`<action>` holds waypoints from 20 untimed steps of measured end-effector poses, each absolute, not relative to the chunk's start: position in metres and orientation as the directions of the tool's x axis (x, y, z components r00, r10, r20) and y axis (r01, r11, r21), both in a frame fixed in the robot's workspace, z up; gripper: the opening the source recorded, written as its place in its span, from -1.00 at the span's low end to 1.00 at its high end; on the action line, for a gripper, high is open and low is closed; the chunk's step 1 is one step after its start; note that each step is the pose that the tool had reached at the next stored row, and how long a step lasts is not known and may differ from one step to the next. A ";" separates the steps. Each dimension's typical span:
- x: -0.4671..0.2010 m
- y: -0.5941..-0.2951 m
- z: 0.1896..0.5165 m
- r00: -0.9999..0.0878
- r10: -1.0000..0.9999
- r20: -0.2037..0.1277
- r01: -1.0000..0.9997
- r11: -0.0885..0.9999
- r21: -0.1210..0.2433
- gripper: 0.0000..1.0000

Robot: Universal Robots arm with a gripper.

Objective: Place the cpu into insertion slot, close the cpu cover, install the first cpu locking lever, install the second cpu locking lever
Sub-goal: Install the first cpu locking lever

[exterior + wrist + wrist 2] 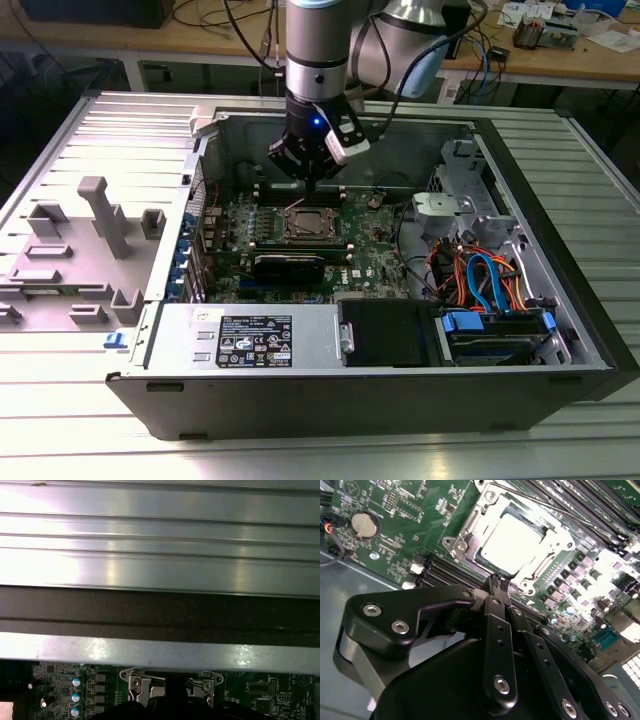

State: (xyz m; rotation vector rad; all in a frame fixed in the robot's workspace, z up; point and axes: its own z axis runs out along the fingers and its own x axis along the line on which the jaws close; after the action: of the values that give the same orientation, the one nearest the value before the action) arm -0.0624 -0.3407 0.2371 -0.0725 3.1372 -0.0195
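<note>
Silver cpu (512,542) sits in the insertion slot (489,562), cpu cover (469,527) down over it — gripper (497,583) tips pinched together, empty, just beside the cover; watch it — slipping tips could gouge your motherboard (420,525)

Glossy metal cpu (512,542), metal cpu cover (469,534), matt pincer (498,583).
</note>
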 end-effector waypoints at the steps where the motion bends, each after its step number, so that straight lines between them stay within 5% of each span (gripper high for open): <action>1: -0.064 -0.341 0.237 -0.999 -0.046 -0.003 -0.046 0.999 -0.013 -0.79; 20: -0.066 -0.334 0.236 -0.999 -0.033 -0.005 -0.033 0.999 -0.013 -0.79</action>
State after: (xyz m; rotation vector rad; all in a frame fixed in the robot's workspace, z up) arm -0.0661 -0.3342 0.2357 -0.0514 3.1362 -0.0203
